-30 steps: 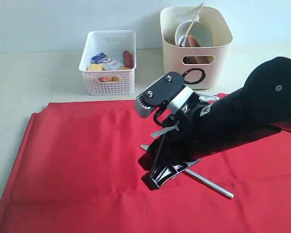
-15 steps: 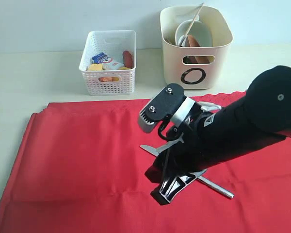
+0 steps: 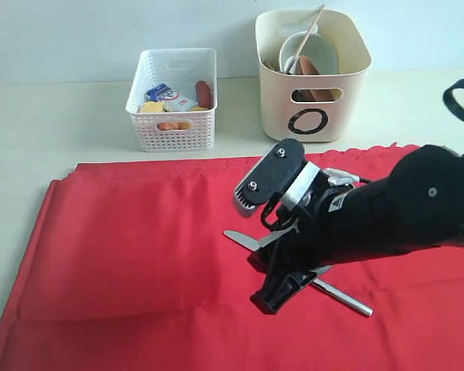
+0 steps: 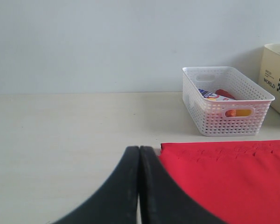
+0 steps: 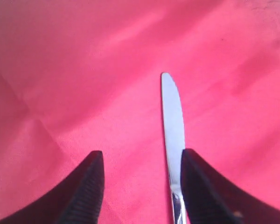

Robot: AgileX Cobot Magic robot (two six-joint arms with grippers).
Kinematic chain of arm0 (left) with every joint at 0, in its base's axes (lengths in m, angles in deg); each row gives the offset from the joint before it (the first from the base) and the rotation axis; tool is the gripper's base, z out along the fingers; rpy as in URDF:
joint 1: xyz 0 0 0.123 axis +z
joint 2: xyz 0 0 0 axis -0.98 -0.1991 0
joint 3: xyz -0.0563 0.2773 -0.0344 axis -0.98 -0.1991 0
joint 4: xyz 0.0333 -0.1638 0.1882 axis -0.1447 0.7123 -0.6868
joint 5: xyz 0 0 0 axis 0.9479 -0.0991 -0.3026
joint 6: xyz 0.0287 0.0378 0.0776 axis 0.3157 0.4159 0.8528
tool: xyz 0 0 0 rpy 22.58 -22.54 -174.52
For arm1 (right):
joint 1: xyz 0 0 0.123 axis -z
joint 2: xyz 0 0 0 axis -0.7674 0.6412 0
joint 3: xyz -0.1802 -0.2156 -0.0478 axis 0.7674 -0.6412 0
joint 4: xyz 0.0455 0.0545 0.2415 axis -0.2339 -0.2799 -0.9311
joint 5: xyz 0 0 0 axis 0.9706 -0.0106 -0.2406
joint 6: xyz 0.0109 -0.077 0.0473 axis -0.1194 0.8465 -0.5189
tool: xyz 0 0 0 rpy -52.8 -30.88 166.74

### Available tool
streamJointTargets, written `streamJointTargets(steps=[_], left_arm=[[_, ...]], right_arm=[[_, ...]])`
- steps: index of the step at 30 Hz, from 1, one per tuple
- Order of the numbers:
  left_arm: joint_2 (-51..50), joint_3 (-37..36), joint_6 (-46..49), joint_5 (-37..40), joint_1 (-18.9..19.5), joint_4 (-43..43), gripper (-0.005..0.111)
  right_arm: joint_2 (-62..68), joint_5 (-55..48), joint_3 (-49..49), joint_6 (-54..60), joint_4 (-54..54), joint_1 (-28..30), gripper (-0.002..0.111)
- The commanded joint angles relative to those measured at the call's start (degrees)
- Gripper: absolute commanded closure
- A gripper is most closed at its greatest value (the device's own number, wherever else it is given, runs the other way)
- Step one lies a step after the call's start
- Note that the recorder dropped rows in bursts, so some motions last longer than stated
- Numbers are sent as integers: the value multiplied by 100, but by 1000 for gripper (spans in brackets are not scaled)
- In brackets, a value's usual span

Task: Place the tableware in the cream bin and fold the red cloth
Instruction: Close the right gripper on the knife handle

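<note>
There is one red cloth [image 3: 124, 247], the biggest thing, spread flat on the table [image 4: 60, 130]. Only the outside view shows nearly all of it. One black arm [image 3: 402, 212], the right one, leans low over the cloth.

Just past the far edge of the cloth stand one cream bin [image 3: 356, 85] and one white basket [image 3: 172, 124]. In the bin I can count one pale bowl [image 3: 319, 48] and one thin chopstick [image 3: 313, 22] poking up.

One silver knife [image 5: 171, 116] lies on the cloth. The outside view hides its middle behind the arm. The right wrist view shows its blade between the spread-apart fingers of the right gripper [image 5: 141, 156], close against one finger.

The left gripper [image 4: 139, 151] shows only in the left wrist view. Its fingers are pressed together, over bare table just beside a corner of the cloth.
</note>
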Motion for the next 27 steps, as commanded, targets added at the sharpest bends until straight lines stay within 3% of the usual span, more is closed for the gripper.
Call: streamJointTargets(steps=[1, 27], left_arm=[[37, -21, 0, -13, -21, 0, 107], [37, -21, 0, -13, -21, 0, 107]], right_arm=[[451, 93, -25, 49, 35, -11, 60], [944, 130, -25, 12, 294, 468, 60]])
